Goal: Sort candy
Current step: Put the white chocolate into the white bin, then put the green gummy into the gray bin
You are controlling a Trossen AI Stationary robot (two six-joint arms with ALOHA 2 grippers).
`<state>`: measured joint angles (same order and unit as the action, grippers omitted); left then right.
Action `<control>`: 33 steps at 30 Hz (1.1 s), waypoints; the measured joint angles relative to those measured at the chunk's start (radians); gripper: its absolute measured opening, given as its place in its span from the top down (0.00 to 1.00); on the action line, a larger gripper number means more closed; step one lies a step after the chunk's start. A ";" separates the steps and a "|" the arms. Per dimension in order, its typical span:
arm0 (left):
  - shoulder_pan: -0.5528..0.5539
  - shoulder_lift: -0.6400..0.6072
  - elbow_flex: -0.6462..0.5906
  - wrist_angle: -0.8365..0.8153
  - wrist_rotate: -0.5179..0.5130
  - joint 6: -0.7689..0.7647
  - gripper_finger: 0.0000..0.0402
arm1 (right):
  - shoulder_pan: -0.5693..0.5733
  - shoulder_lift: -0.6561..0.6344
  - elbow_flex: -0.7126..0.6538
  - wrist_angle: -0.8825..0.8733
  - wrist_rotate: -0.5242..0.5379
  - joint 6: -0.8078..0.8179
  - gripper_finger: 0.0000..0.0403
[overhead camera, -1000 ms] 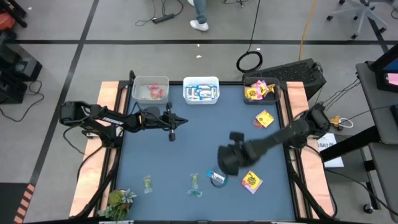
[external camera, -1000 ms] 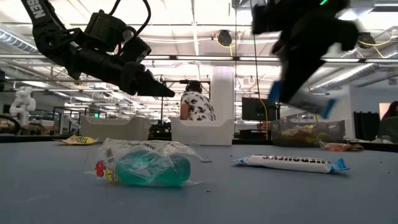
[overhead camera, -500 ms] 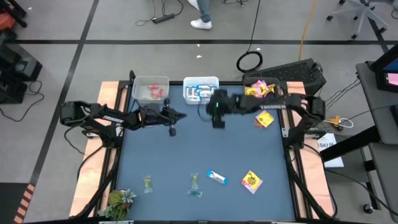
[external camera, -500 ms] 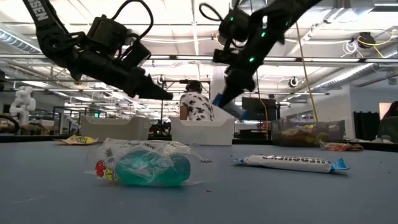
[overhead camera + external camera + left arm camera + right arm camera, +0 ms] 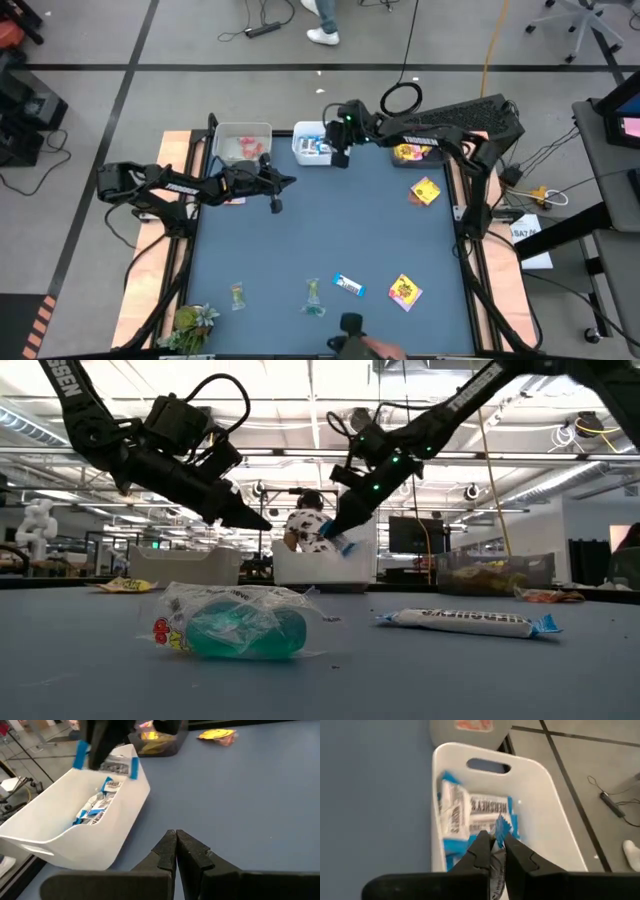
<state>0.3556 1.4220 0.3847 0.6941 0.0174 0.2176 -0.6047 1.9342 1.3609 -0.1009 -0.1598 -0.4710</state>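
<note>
— Candy (image 5: pixel 496 865) in the blue-and-white wrapper: where is it?
— Pinched between the closed fingers of the right gripper (image 5: pixel 341 150), just above the white bin (image 5: pixel 547 815) of matching bars at the tabletop's (image 5: pixel 330 235) far edge.
— And the left gripper (image 5: pixel 278 184)?
— Closed on nothing, hovering near the pink-candy bin (image 5: pixel 242 145). More candy lies along the near edge.

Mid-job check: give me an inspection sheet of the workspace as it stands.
Surface: blue table, mostly bare.
Job's things: blue-and-white bar, yellow packets, two clear-greenish sweets loose; three bins at the far edge.
Clutter: green plant.
Grippers: right gripper shut on a blue-and-white bar over the white bin; left gripper shut, empty.
Cables: coil on the floor.
Surroundings: person behind the table.
</note>
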 joint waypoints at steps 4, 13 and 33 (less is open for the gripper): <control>0.002 0.000 0.000 0.000 0.000 0.007 0.95 | -0.013 0.052 0.074 -0.001 -0.012 0.032 0.97; 0.003 0.000 0.000 -0.001 0.000 0.005 0.95 | -0.034 0.063 0.097 -0.024 -0.063 0.106 0.97; 0.004 0.000 0.000 -0.017 0.000 -0.002 0.95 | -0.046 0.069 0.096 -0.100 -0.076 0.201 0.59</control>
<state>0.3599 1.4220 0.3847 0.6767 0.0177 0.2153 -0.6504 2.0028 1.4570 -0.2013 -0.2355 -0.2701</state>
